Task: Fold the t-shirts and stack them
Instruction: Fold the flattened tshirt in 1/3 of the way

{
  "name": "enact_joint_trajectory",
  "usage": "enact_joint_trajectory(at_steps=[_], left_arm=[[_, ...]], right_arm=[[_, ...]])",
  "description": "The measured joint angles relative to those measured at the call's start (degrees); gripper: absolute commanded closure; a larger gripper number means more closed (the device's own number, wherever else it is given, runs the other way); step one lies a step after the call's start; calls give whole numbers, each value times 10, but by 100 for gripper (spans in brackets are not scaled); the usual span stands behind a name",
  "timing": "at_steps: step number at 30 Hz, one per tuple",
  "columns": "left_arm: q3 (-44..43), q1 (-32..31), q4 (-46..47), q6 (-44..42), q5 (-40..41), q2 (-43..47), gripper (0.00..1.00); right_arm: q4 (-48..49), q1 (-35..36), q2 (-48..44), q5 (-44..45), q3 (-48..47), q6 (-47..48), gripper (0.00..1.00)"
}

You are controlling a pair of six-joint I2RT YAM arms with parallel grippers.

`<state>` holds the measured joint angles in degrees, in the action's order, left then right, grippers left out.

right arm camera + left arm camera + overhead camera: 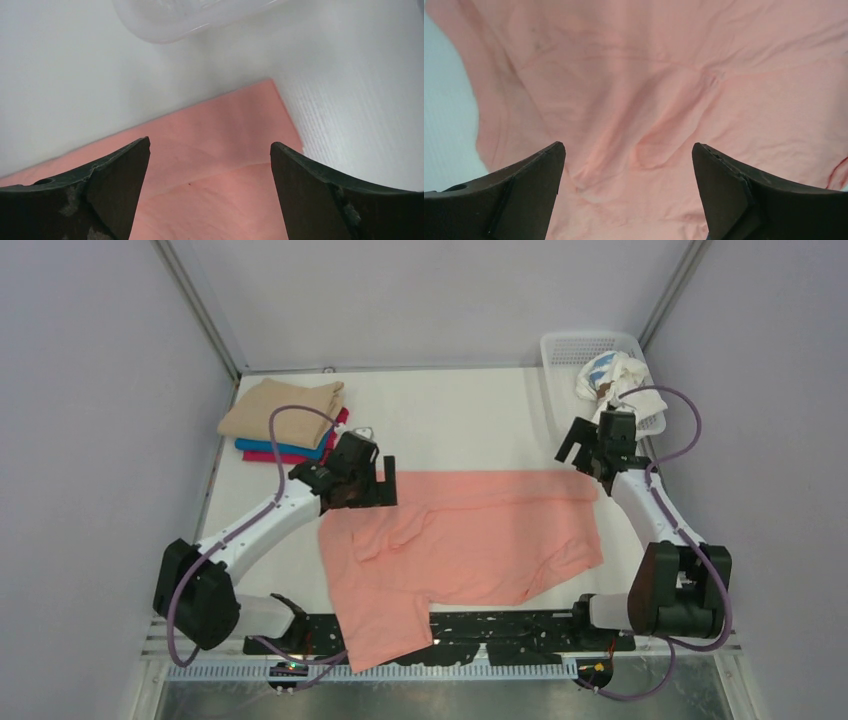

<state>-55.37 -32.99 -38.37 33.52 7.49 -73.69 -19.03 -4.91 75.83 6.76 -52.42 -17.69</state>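
The salmon-pink t-shirt (470, 535) lies spread and wrinkled on the white table, one part hanging over the near edge. It fills the left wrist view (649, 90), and its far right corner shows in the right wrist view (225, 145). My left gripper (362, 483) is open and empty above the shirt's far left edge. My right gripper (590, 455) is open and empty above the shirt's far right corner. A stack of folded shirts stands at the back left: tan (283, 410) on top, bright blue (280, 449) below, magenta (272, 457) at the bottom.
A white basket (590, 348) holding crumpled white cloth (612, 375) stands at the back right, close behind my right gripper; its rim shows in the right wrist view (170, 20). The enclosure walls stand on both sides.
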Motion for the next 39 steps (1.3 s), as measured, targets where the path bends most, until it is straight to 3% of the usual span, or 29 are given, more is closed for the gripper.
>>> enact_joint_trajectory(at_steps=[5, 12, 25, 39], left_arm=[[-66, 33, 70, 10, -37, -124, 0], [-66, 87, 106, 25, -102, -241, 0], [-71, 137, 134, 40, -160, -268, 0], [-185, 163, 106, 36, -178, -353, 0]], right_arm=[[55, 8, 27, -80, 35, -7, 5], [92, 8, 96, -105, 55, -5, 5], [117, 8, 165, -134, 39, -22, 5], [115, 8, 238, -127, -44, -30, 5]])
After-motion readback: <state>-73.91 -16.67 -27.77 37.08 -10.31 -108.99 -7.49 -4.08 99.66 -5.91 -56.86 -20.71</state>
